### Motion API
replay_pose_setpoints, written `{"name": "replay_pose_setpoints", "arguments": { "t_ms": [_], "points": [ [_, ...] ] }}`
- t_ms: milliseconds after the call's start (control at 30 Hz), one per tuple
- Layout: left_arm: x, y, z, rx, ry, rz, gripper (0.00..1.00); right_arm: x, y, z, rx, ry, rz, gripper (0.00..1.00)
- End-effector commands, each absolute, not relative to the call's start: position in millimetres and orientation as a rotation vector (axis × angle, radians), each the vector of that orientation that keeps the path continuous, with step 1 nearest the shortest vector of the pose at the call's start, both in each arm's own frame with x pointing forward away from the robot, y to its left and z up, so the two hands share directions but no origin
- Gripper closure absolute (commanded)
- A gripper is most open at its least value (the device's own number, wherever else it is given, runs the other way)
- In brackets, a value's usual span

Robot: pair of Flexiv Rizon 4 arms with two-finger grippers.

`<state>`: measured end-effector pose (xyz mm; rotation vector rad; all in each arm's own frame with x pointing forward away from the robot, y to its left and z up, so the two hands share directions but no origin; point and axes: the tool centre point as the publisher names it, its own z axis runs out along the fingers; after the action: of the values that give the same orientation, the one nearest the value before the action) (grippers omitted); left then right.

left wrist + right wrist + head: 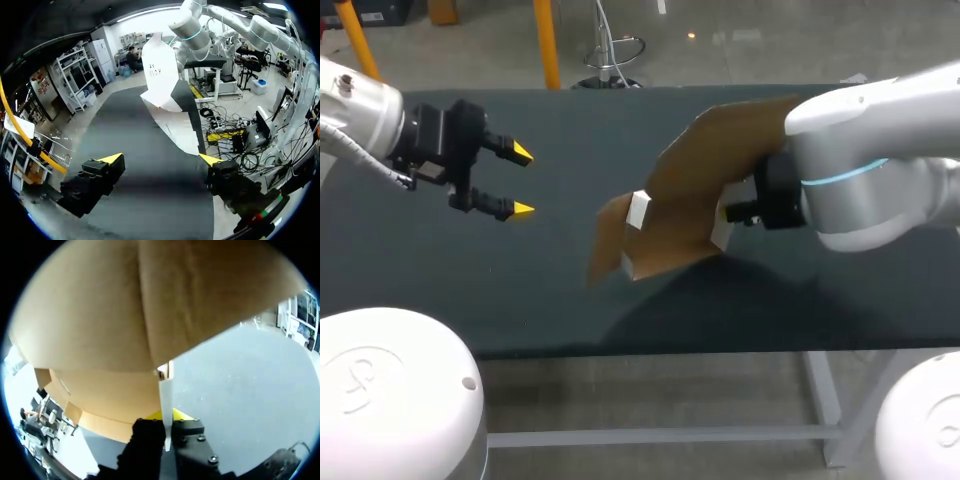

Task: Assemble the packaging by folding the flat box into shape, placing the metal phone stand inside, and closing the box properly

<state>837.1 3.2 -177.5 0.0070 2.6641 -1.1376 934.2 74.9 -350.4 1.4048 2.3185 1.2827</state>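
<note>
One flat cardboard box [705, 180], brown on one face and white on the other, is held tilted in the air above the middle of the black table [440, 290], its edge clamped between the right gripper [166, 416] fingers. The left gripper [523, 181] is seen spread wide and empty above the table's left part

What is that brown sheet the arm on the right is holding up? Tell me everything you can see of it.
It is a flat box of thin cardboard, brown on one face and white on the other, creased, with small flaps at its edges. The right gripper is shut on one edge and holds it tilted above the dark table.
</note>
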Motion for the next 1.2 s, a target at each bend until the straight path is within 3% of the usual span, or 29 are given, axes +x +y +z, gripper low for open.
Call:
{"name": "replay_pose_setpoints", "arguments": {
  "t_ms": [33, 633, 1200],
  "points": [
    [839.2, 2.0, -176.8, 0.007, 2.676, -1.127, 0.00, 939.0, 71.6, -348.0, 1.485, 2.634, 0.953, 1.00],
    [844.3, 0.8, -179.2, 0.043, 2.708, -1.075, 0.00, 940.4, 66.5, -349.9, 1.666, 2.698, 0.634, 1.00],
    [844.5, 0.9, -179.4, 0.050, 2.719, -1.071, 0.00, 940.2, 62.9, -350.5, 1.707, 2.713, 0.627, 1.00]
  ]
}}
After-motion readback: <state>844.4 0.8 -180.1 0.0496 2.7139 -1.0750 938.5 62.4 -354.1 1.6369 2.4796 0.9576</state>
